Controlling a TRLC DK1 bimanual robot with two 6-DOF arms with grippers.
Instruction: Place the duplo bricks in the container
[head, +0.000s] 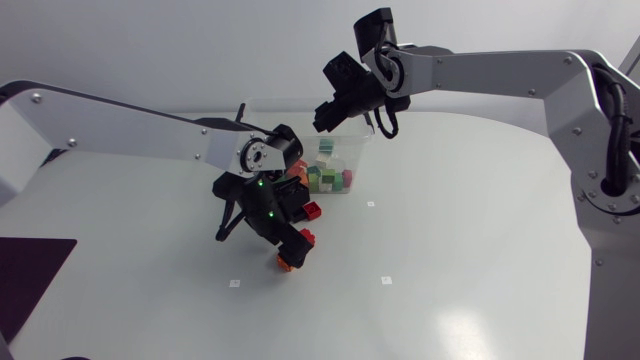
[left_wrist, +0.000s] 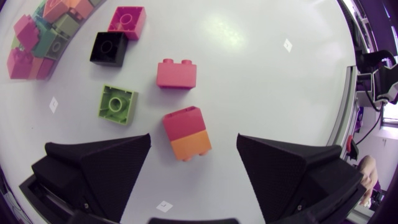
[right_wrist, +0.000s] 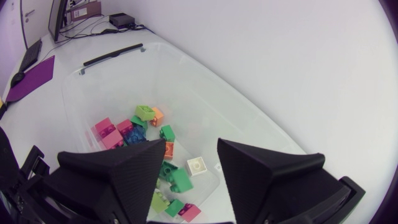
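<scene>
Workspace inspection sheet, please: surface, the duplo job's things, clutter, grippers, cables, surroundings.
Surface: white table with small square markers on it.
Job's things: clear container holding many bricks; loose on the table are a red-on-orange stack, a pink brick, a green brick, a black brick and a magenta brick.
Clutter: dark purple mat at the table's corner.
Grippers: left gripper open, fingers either side of the stack, not touching it; right gripper open above the container.
Cables: black cable looped at the right arm's wrist.
Surroundings: monitor, keyboard and small black box beyond the container; a person's hand at the edge of the left wrist view.
</scene>
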